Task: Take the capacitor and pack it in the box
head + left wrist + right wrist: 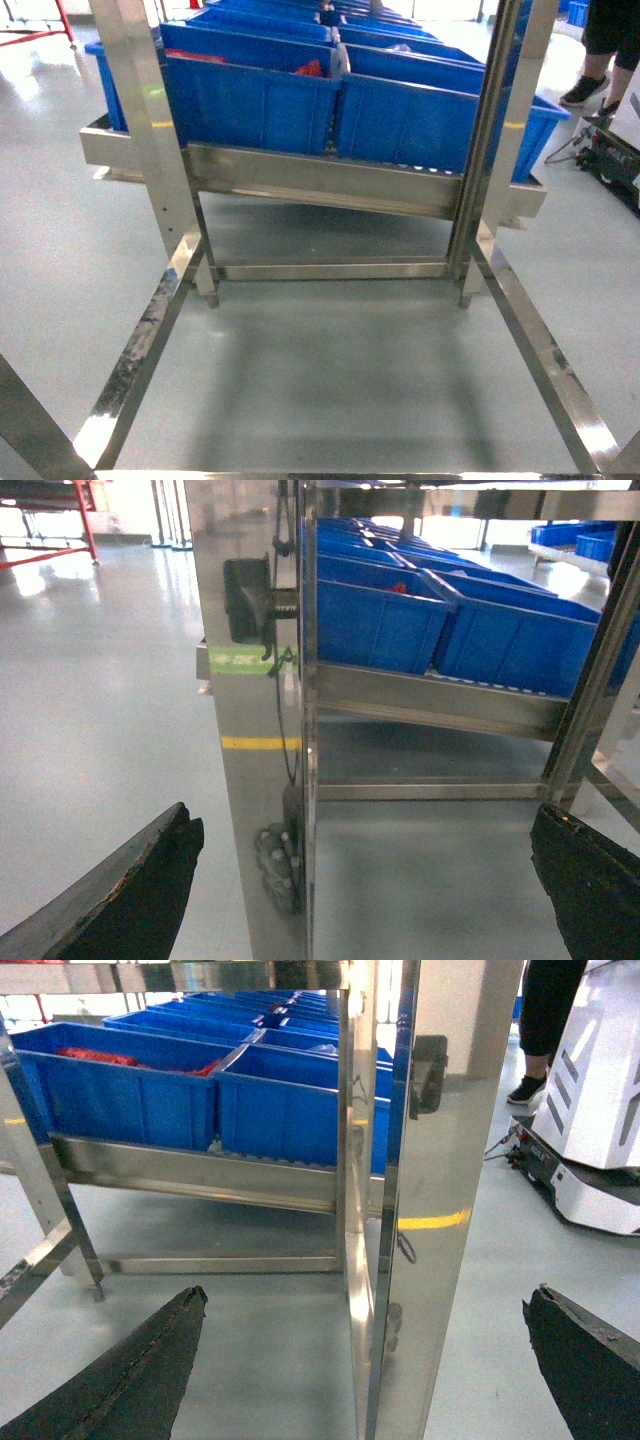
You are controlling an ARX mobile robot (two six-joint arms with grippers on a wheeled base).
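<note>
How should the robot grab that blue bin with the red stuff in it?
The bin sits behind a steel rail and close beside its neighbour, so its sides and bottom look blocked. Best guess: pinch the front wall's top rim, coming from the front and above.

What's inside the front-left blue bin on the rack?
Red items show at the back of the front-left blue bin, also seen from the right wrist. Its front wall hides the bottom, so what they are and how many cannot be told. No pink box in view.
</note>
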